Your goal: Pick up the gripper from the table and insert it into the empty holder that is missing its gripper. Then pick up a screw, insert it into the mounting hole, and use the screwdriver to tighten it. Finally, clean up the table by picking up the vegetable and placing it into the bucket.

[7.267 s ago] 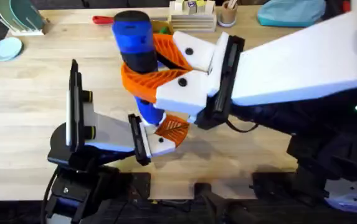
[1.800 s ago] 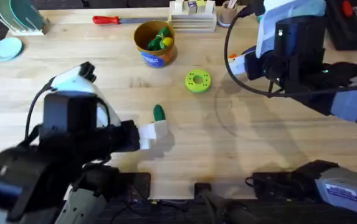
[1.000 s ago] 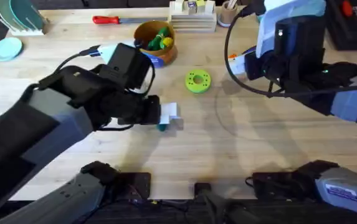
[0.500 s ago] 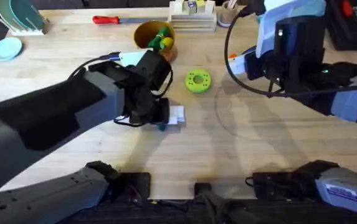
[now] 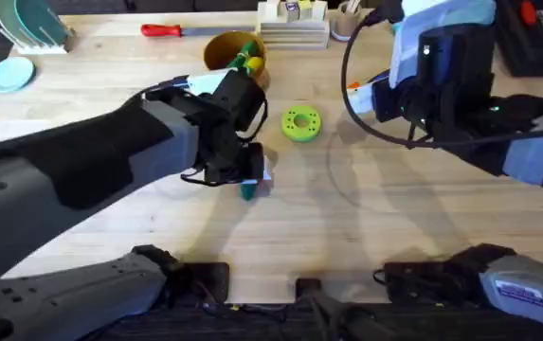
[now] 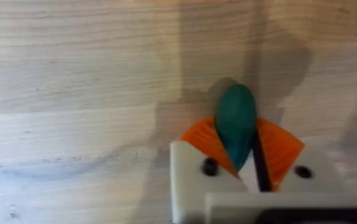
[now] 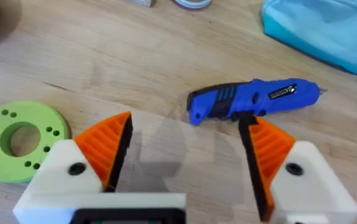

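Orange-padded fingers (image 6: 278, 146) of the left gripper (image 6: 237, 155) sit pinched narrow around the vegetable (image 6: 235, 121), its dark green rounded end poking out past the pads, wood grain of the table (image 6: 72, 74) behind it. From overhead the left gripper (image 5: 252, 175) is out over mid-table, the vegetable (image 5: 249, 190) a small green stub at its tip; whether it is lifted clear of the wood or touching it, cannot tell. The right gripper (image 7: 184, 155) is spread wide with nothing between the pads, parked at the far right side of the table; the screwdriver (image 7: 253, 99) lies on its side on the wood just beyond those pads, next to a light blue pouch (image 7: 321, 25). Step in hand, by my reading: the final clean-up, carrying the vegetable to the bucket (image 5: 233, 52). The bucket stands farther back, its near side hidden behind the left wrist, with yellow and green toy pieces (image 5: 244, 59) already showing inside. Next move calls for a lift high enough to clear the bucket rim, a short travel away from the bases, then release over the opening. Room: bare wood between gripper and bucket; the green disc (image 5: 300, 123) lies just to the right of that path and should be skirted. A red-handled screwdriver (image 5: 162, 30) and a wooden rack (image 5: 295, 33) sit behind the bucket near the table's far edge, so overshoot has little margin there.
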You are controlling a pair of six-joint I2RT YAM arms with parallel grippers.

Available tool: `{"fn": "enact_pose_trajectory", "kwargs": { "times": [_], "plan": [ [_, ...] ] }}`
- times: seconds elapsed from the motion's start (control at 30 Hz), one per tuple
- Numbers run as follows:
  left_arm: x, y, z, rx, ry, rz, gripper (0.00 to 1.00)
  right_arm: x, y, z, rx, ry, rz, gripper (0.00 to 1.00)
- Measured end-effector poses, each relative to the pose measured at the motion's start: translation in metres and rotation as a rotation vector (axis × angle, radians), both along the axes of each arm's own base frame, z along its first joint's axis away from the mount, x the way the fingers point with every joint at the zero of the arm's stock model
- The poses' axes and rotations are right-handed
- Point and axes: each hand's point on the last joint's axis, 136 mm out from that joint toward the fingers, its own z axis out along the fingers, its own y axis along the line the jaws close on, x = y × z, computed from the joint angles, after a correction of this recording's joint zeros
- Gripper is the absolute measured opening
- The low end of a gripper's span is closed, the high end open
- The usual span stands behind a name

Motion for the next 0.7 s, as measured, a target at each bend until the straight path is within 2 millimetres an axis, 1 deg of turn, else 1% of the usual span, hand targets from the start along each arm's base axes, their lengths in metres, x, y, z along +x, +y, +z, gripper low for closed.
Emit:
{"fn": "enact_pose_trajectory", "kwargs": {
  "times": [0.03,0.07,0.1,0.17,0.27,0.33,0.37,0.43,0.6,0.67,0.7],
  "plan": [
    [0.000,-0.001,0.000,-0.006,0.001,0.004,0.142,0.000,0.000,0.000,0.000,0.000,0.000,0.991],
    [0.001,-0.003,0.002,-0.015,-0.001,0.009,0.048,0.000,0.000,0.000,0.000,0.000,0.000,0.991],
    [0.003,-0.006,0.002,-0.034,-0.006,0.019,0.024,0.000,0.000,0.000,0.000,0.000,0.000,0.991],
    [0.002,-0.008,0.002,-0.041,0.010,0.033,0.029,0.000,0.000,0.000,0.000,0.000,0.000,0.991],
    [-0.008,-0.006,0.004,-0.033,0.063,0.049,0.029,0.000,0.000,0.000,0.000,0.000,0.000,0.991],
    [-0.007,-0.006,0.012,-0.021,0.077,0.057,0.029,0.000,0.000,0.000,0.000,0.000,0.000,0.991],
    [-0.002,-0.007,0.019,-0.016,0.068,0.061,0.029,0.000,0.000,0.000,0.000,0.000,0.000,0.989],
    [0.017,-0.010,0.037,-0.009,0.004,0.065,0.029,0.000,0.000,0.000,0.000,0.000,0.000,0.991],
    [0.096,-0.022,0.107,-0.010,-0.337,0.056,0.029,0.000,0.000,0.000,0.000,0.000,0.000,0.991],
    [0.125,-0.021,0.132,0.006,-0.485,0.079,0.028,0.000,0.000,0.000,0.000,0.000,0.000,0.991],
    [0.137,-0.019,0.141,0.017,-0.544,0.097,0.028,0.000,0.000,0.000,0.000,0.000,0.000,0.991]
  ]
}}
